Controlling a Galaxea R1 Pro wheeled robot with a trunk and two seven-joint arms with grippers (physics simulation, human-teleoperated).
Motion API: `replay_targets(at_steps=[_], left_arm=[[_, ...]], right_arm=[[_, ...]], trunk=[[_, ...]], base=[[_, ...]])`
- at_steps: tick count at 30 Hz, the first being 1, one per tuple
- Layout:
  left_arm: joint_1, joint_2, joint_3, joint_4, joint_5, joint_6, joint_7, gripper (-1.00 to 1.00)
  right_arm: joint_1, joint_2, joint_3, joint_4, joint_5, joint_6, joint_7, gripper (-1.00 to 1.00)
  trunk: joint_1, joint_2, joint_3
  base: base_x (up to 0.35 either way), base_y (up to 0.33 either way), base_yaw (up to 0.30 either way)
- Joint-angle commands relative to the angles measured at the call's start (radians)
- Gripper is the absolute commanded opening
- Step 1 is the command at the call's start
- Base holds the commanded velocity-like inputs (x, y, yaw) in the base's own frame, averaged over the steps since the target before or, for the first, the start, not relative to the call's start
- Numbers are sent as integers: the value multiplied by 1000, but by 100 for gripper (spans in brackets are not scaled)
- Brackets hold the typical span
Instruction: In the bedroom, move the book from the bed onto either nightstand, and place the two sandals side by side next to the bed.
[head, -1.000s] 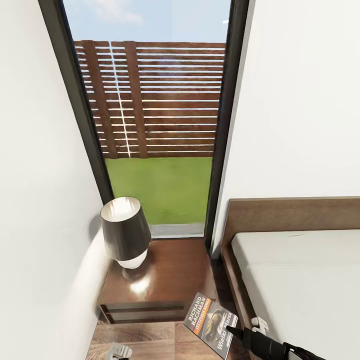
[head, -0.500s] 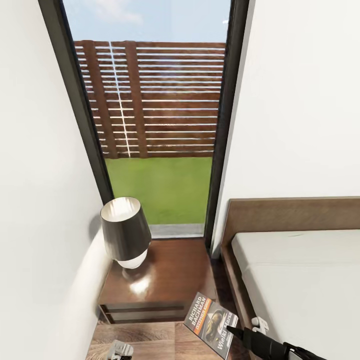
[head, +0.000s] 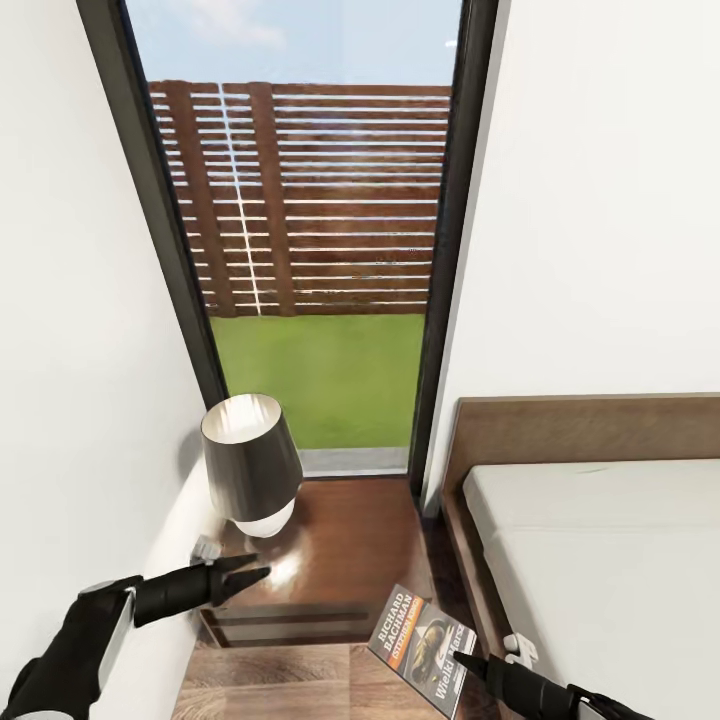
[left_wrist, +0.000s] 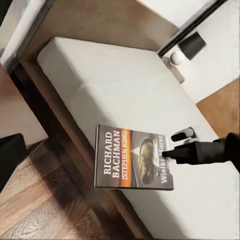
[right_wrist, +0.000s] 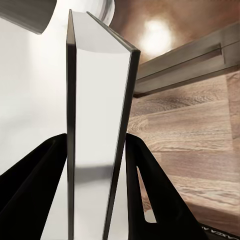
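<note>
Thick dark hardcover book (head: 422, 645) off pale bed (head: 600, 560), clamped in right gripper (head: 462, 660); glossy brown nightstand (head: 330, 560) placement pending; sandals undone; left gripper (head: 245, 578) wide open, empty.

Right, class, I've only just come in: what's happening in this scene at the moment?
The right gripper is shut on the book, holding it in the air between the bed and the nightstand, above the wood floor. The book is not yet on the nightstand, where a lamp stands. The left gripper hovers over the nightstand's front corner.
</note>
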Motion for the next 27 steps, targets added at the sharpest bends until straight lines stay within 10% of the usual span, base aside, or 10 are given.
replay_targets(at_steps=[1,10,20,27], left_arm=[[-1,15,3,-10,16,19,-36,100],[0,35,-1,-9,64,32,-151,100],[1,-30,-3,-9,57,42,-160,100],[1,-32,-3,-9,58,43,-154,100]], right_arm=[[-2,0,6,3,-11,7,5,-100],[-2,0,6,3,-11,7,5,-100],[-2,-5,-2,-4,-17,20,11,-100],[-4,-8,-4,-175,-18,232,14,-100]], trunk=[[0,-1,-2],[0,-1,-2],[0,-1,-2],[0,-1,-2]], base=[[0,0,0],[0,0,0],[0,0,0],[0,0,0]])
